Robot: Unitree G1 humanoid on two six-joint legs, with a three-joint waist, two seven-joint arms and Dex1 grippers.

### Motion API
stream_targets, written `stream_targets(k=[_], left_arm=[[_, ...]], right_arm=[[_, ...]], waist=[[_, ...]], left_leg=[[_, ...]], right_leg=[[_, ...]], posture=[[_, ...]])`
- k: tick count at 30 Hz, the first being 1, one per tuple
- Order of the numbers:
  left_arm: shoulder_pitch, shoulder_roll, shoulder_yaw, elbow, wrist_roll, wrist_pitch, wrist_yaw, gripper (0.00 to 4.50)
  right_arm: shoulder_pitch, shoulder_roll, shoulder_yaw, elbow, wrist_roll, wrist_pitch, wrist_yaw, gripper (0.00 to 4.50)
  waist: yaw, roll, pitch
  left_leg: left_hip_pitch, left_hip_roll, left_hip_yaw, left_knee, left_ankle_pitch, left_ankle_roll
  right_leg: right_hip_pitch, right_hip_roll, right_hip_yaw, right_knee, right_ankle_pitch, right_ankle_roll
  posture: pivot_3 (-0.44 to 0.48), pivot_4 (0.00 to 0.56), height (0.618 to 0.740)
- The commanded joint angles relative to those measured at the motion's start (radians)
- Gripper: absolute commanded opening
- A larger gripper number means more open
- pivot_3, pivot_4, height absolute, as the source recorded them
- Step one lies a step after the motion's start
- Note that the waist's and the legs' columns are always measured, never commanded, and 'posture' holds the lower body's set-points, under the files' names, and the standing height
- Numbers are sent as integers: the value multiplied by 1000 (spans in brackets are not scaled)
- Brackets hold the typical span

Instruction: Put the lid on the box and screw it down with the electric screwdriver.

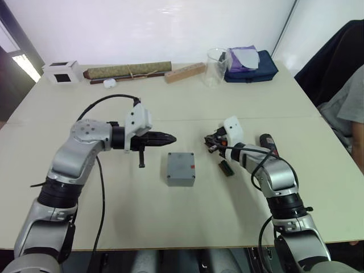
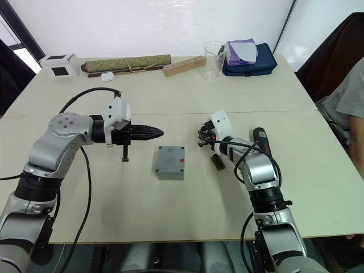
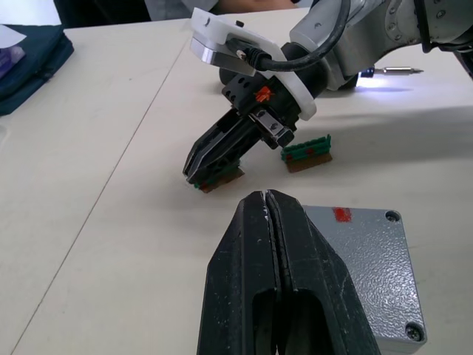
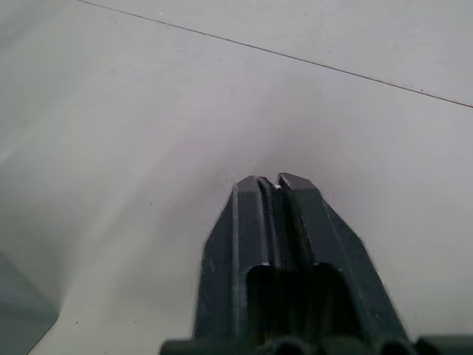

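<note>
Box (image 1: 181, 169) is sitting mid-tabletop with the lid (image 3: 366, 255) already on it, red mark (image 1: 193, 166) on the side facing the right edge, screws showing in two lid corners in the left wrist view. Left gripper (image 1: 168, 138) is hovering just beyond the box toward the far edge, pointing at the right edge, jaws pressed fully together and gripping nothing. Right gripper (image 1: 211, 142) is hanging low over the tabletop beside the box on its right-edge side, jaws shut tight, empty in the right wrist view; its tips are sitting right at a small green-and-brown part (image 3: 219, 177), can't tell if touching. A second green part (image 1: 227, 168) is lying near it. Electric screwdriver (image 1: 268, 144) is lying flat toward the right edge, behind the right forearm, tip light glowing. Brown roll (image 1: 128, 70), white cube (image 1: 61, 71), wooden block (image 1: 185, 73), clear beaker (image 1: 215, 66) and blue pouch (image 1: 251, 65) are lining the far edge.
</note>
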Motion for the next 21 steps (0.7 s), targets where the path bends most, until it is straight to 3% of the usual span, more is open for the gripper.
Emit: stream_targets(k=[1,21], left_arm=[[-11,0,-3,-38,-3,-10,5,0],[-4,16,6,-38,-3,-8,14,0]], right_arm=[[3,-5,-11,-25,4,-9,5,1608],[-12,20,-17,-11,12,-31,4,1608]], waist=[[0,0,0],[-1,0,0]], left_leg=[[0,0,0,0,0,0],[0,0,0,0,0,0]], right_leg=[[0,0,0,0,0,0],[0,0,0,0,0,0]], posture=[[0,150,736],[0,150,736]])
